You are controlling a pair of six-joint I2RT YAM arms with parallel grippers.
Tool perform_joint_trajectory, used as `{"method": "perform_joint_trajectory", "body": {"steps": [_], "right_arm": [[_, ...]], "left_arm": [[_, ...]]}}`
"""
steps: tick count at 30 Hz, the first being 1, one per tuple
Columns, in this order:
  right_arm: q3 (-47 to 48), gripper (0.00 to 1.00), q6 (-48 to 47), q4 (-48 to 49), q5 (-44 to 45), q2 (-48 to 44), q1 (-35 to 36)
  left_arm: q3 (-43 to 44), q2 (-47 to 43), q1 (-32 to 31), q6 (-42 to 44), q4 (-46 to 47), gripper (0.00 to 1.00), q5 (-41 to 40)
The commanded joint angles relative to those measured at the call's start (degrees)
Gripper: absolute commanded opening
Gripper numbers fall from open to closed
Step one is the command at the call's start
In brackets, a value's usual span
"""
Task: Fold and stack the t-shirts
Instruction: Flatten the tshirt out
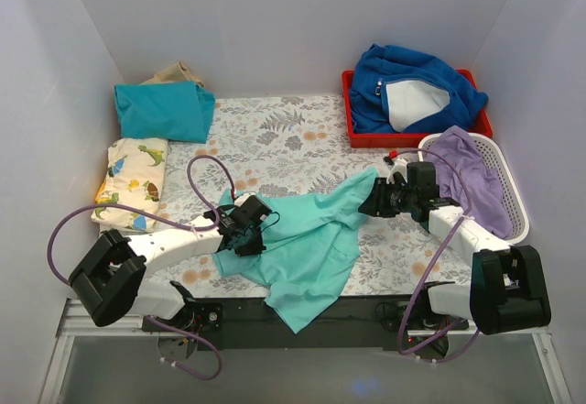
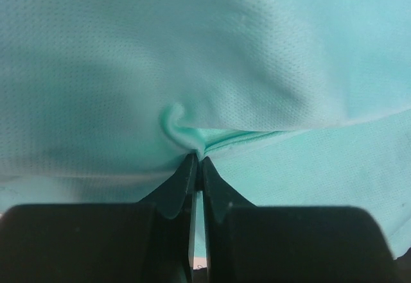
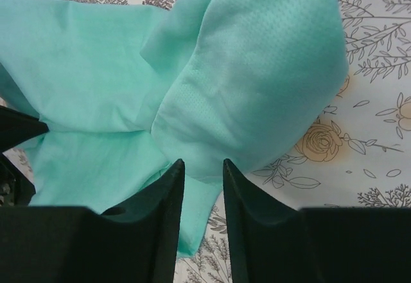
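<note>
The mint-turquoise t-shirt [image 1: 311,244] lies crumpled in the middle of the floral table, its lower corner hanging over the near edge. My left gripper [image 1: 249,234] is shut on a pinch of its fabric [image 2: 186,135] at its left side. My right gripper [image 1: 374,204] is open at the shirt's right sleeve [image 3: 257,84], jaws just above the cloth, nothing held. A folded darker teal t-shirt [image 1: 165,111] lies at the back left. The folded cream dinosaur-print t-shirt [image 1: 133,184] lies in front of it.
A red tray [image 1: 351,129] at the back right holds a royal-blue fleece jacket [image 1: 412,88]. A white basket [image 1: 517,207] on the right holds a lilac garment [image 1: 472,180]. A beige cloth [image 1: 179,74] sits behind the teal shirt. White walls enclose the table.
</note>
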Motion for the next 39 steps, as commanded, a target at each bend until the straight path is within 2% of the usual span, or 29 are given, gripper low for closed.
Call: {"method": "perform_joint_trajectory", "body": {"steps": [1,2,4,8,11,12,15,19,25,29,31,34,35,38,39], "right_arm": [[-0.25,0.28,-0.22,3.07,-0.31,0.56,0.18],[-0.08,0.13,-0.22,3.15,-0.84,0.91,0.18],[0.01,0.01,-0.13,3.16,-1.37,0.83,0.09],[0.01,0.01,0.39,4.48,-1.81,-1.28,0.17],[-0.78,0.37,1.27,3.77,2.03,-4.6,0.18],[-1.04,0.57,1.53,2.03,3.62,-5.4,0.09],[-2.54,0.73,1.01,1.13,8.64,-7.78,0.18],[-2.63,0.74,-1.88,1.57,11.2,-7.18,0.17],[0.1,0.74,-6.37,5.43,14.18,-1.29,-0.09],[1.32,0.75,-5.41,9.74,8.33,4.06,-0.35],[2.2,0.73,-3.31,12.2,5.15,6.35,-0.35],[2.47,0.56,0.12,16.85,-2.23,10.4,-0.26],[2.38,0.39,0.83,18.08,-4.95,11.54,-0.26],[2.12,0.02,1.62,18.97,-6.29,11.03,-0.26],[1.86,0.01,1.54,18.98,-6.38,10.15,-0.35]], "left_arm": [[-0.01,-1.65,-0.35,0.3,-1.25,0.0,-2.43],[0.25,-1.83,-0.35,0.3,-1.78,0.0,-2.61],[0.69,-3.58,-0.43,0.47,-2.31,0.0,-2.87],[3.94,-7.1,-0.43,1.0,-5.03,0.0,-4.8],[6.75,-9.11,-0.43,1.79,-7.58,0.0,-5.86],[8.15,-9.56,-0.43,2.14,-8.54,0.0,-6.12],[10.44,-10.79,-0.43,2.93,-9.69,0.0,-6.74],[11.77,-11.41,-0.43,3.46,-10.83,0.0,-8.23],[15.8,-12.02,-0.43,4.16,-14.17,0.0,-14.38],[17.65,-12.29,-0.43,5.04,-14.97,0.0,-16.93],[18.18,-12.46,-0.43,5.04,-15.14,0.0,-17.64],[18.36,-12.55,-0.35,4.96,-14.79,0.0,-17.81],[18.27,-12.47,-0.35,4.87,-14.62,0.0,-17.73],[18.18,-12.38,-0.35,4.61,-15.14,0.0,-18.08],[18.53,-12.46,-0.35,4.78,-15.32,0.0,-18.34]]}}
